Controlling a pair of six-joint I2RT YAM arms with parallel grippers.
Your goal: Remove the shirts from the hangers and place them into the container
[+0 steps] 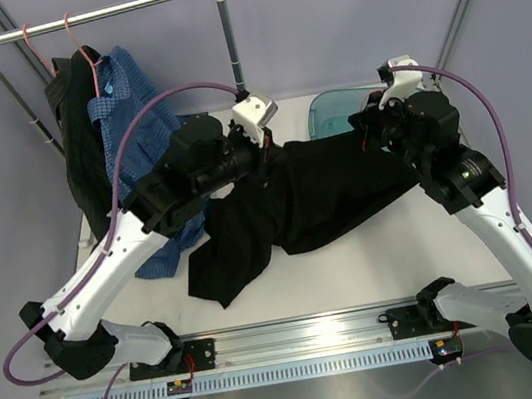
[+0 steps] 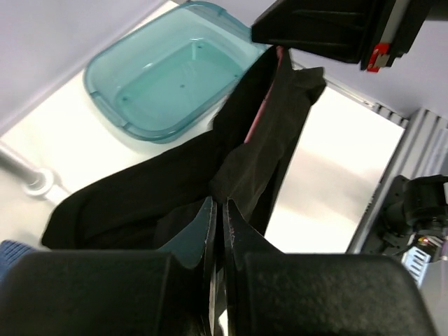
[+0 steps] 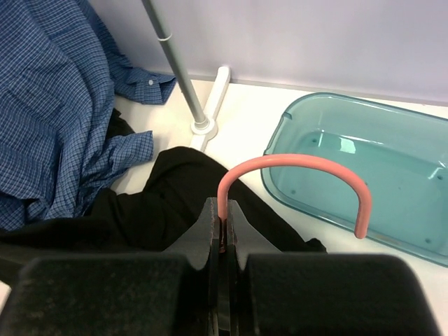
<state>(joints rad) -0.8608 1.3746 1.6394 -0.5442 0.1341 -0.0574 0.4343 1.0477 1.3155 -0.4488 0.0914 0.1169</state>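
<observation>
Right claw point(image 3: 222, 212) is pinched tight on the stem of the pink hanger point(image 3: 301, 162), whose hook arches toward the right of the wrist view. Left claw point(image 2: 217, 213) is clamped shut on a fold of the black shirt point(image 1: 325, 190). That shirt is strung between the two arms across the middle of the overhead frame, its tail lying on the table point(image 1: 378, 268). The teal tub point(image 1: 333, 108) sits empty just behind it, upper centre. Over at upper left, the blue shirt point(image 1: 124, 100) and a dark shirt point(image 1: 76, 118) hang from the rail point(image 1: 105, 14).

This looks like the peel: cloth off wire. The trick, I'd say, is to hold the hanger steady and draw the fabric along the hanger's arm, not straight against it, so the shoulder slides off without snagging. The collar is buried under cloth, so I can't tell if it's free. Pull gently, then carry the shirt over the tub.
</observation>
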